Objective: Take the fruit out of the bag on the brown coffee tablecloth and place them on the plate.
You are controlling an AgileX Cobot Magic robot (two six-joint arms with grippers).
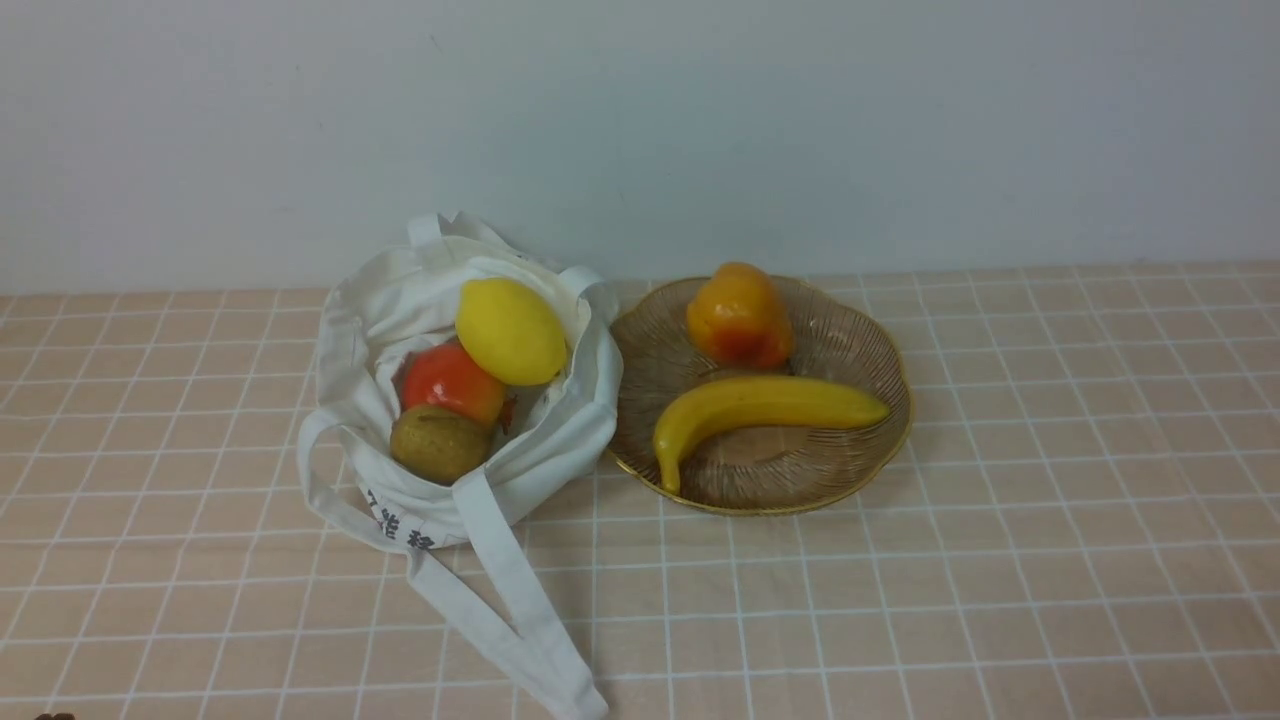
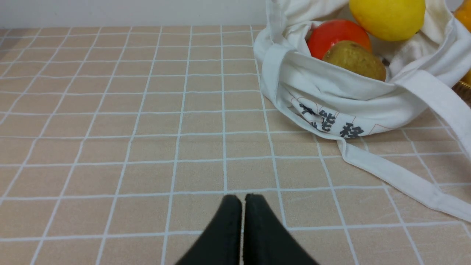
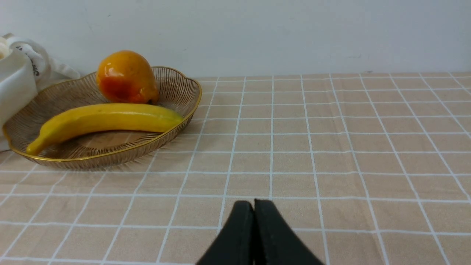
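front view lacks arms; both wrist views show grippers (image 2: 243, 200) (image 3: 254, 206) closed, low.

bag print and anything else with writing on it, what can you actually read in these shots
"能 移": dark printed characters low on the side of the bag, read in the left wrist view; a character before them is folded into the cloth and unreadable.
Small dark marks on a fold of the bag in the right wrist view: too small to read.
The plate, the fruit and the tablecloth bear no text.
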